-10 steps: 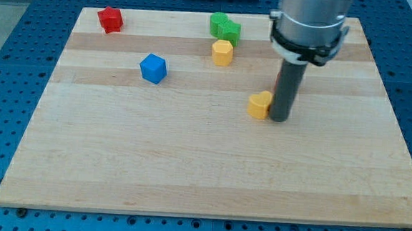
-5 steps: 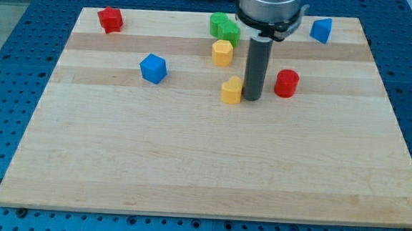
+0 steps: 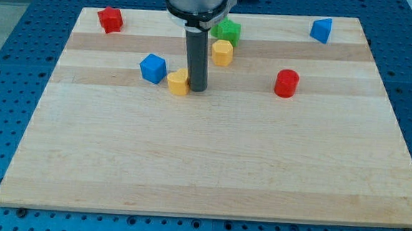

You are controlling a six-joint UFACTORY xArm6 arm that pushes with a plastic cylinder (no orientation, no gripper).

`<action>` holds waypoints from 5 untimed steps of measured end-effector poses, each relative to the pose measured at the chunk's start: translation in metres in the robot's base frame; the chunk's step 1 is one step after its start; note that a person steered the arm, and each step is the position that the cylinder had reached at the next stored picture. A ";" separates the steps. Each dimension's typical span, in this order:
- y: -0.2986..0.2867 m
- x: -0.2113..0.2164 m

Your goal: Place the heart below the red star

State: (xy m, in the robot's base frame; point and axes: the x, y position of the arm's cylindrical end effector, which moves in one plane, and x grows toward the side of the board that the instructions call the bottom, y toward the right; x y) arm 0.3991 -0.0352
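One yellow heart (touching my tip)

Arm end — silver-grey cylindrical housing with a black collar; below it a straight dark rod down to my tip.
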 end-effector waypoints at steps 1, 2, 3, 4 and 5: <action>-0.019 -0.001; -0.058 -0.001; -0.089 -0.001; -0.113 -0.001; -0.124 0.008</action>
State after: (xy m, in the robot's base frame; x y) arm 0.4073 -0.1594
